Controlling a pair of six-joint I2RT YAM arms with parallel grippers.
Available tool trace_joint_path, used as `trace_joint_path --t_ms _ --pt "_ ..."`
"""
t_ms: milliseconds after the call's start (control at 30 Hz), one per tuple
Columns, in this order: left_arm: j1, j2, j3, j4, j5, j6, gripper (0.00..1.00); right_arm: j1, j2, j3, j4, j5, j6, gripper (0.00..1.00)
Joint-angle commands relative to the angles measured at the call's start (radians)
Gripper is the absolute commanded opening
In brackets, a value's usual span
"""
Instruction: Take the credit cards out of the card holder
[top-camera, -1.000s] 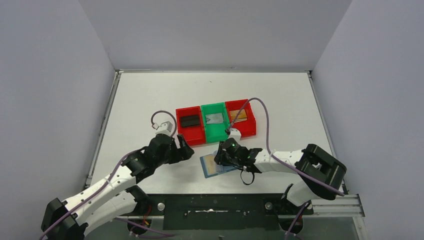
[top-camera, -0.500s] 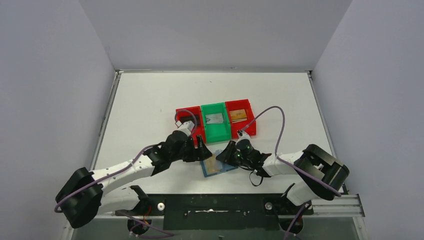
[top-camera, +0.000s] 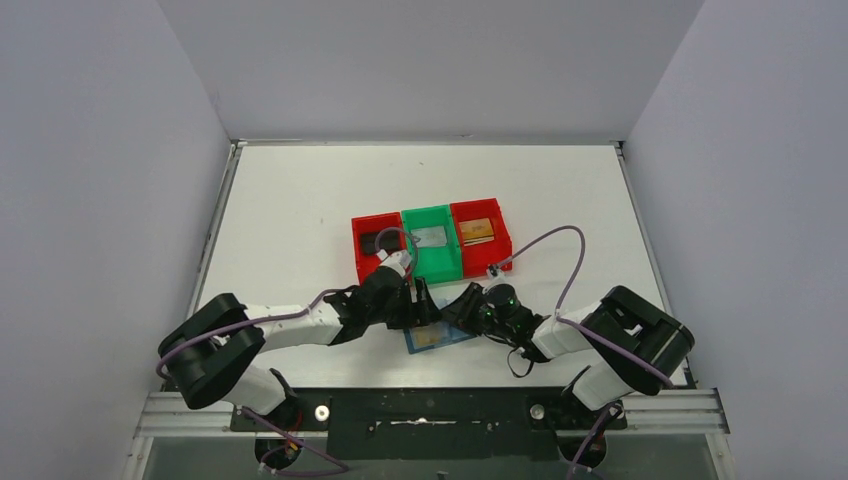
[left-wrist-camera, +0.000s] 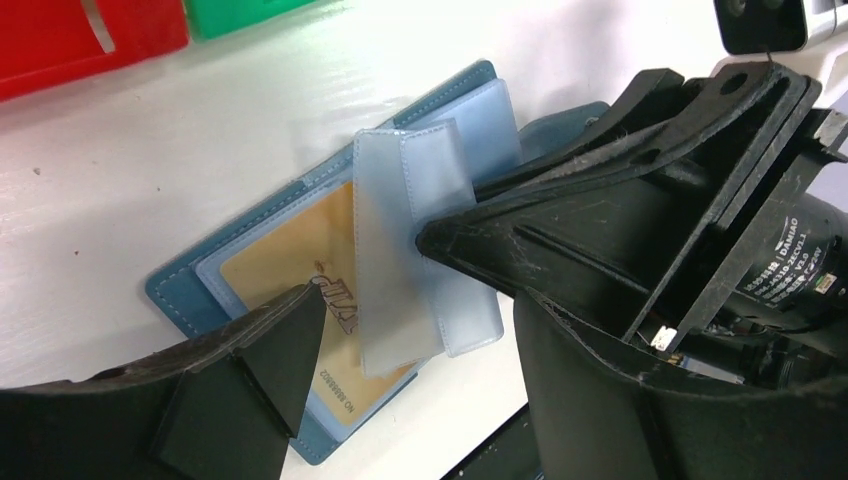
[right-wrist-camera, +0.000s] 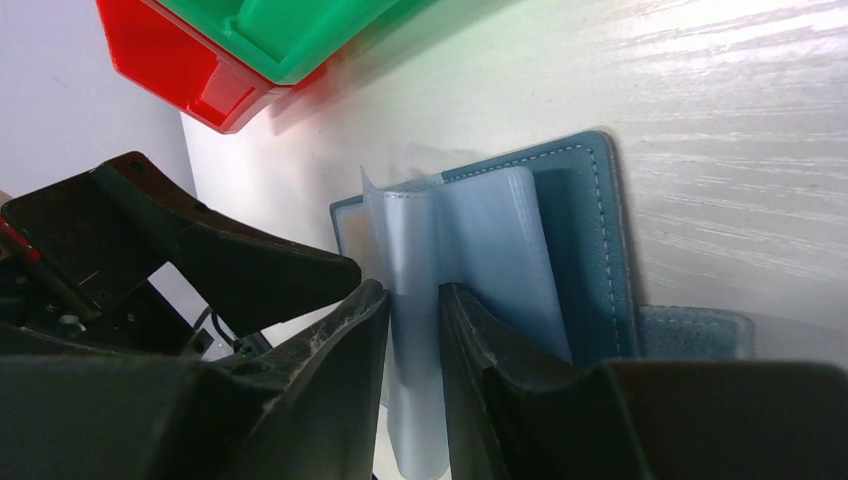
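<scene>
**Right tool** (right-wrist-camera: 412, 298): Narrow, pinched on a clear leaf (right-wrist-camera: 410, 225) of the holder (right-wrist-camera: 585, 230). The leaf is bent up off the stack. Your grip sits near the leaf's edge. The film looks slick and springy, so it may slip free and flop back over the card.

**Left tool** (left-wrist-camera: 412, 345): Wide, holding nothing. It is low over the holder's left side, with one finger (left-wrist-camera: 285, 335) just beside the gold card (left-wrist-camera: 285, 265). The two tools are nearly touching. Close or swing yours carelessly and they will knock together, which may jolt the leaf loose.

**Gold card**: Face up in the holder's left pocket, mostly uncovered, with its right edge under the lifted leaf. It lies flat and flush. A finger that comes in too steeply would likely press it down or skid across it instead of catching an edge.

**Holder**: Open flat on the desk (top-camera: 300, 200), between the tools and just near of the bins. The tab (right-wrist-camera: 690, 330) sticks out on the right. Only the leaf pinch restrains it, so a tug on the card may drag the whole holder along. Lifting the leaf higher may tip it. You cannot tell whether the other leaves hide more cards.

**Bins**: Red bin (top-camera: 372, 262), green bin (top-camera: 432, 262) and second red bin (top-camera: 488, 250), in a row. They hold a black card (top-camera: 372, 241), a silver card (top-camera: 431, 237) and a gold-brown card (top-camera: 478, 230), one each.

**Cable** (top-camera: 392, 235): The left arm's cable loops over the first red bin and may snag its wall.
</scene>
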Motion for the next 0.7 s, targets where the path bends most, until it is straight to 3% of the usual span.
trace_joint_path --t_ms 0,467,667 --pt "-0.01 0.029 0.035 0.05 -0.052 -0.027 0.69 -0.012 0.031 -0.023 0.018 0.013 0.005 0.28" --pt "-0.029 0.105 0.016 0.179 0.019 -0.065 0.65 -0.019 0.035 -0.037 0.062 -0.004 0.01 0.34" --pt "-0.029 0.073 0.046 0.198 0.046 -0.038 0.64 -0.019 -0.039 -0.036 0.034 0.0 -0.023 0.48"
